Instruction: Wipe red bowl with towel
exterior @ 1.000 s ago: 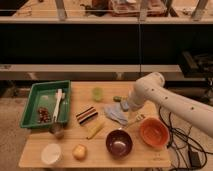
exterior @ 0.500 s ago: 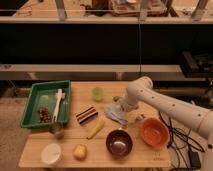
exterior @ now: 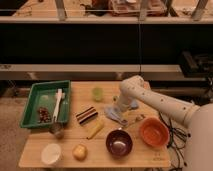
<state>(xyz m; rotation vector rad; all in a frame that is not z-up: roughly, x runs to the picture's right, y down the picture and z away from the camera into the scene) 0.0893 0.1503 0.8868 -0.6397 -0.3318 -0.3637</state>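
Observation:
The red bowl sits upright at the right front of the wooden table. A light blue towel lies crumpled on the table to the left of the bowl, near the middle. My gripper hangs at the end of the white arm, which reaches in from the right. It is right over the towel's far edge and seems to touch it. The gripper is well left of the red bowl.
A dark purple bowl stands in front of the towel. A striped block, a yellow stick-like item and a green cup lie nearby. A green tray sits at the left; a white cup and a yellow fruit are at the front.
The arm has swung left, away from the red bowl, and the gripper has come down onto the towel. The bowl is now uncovered.

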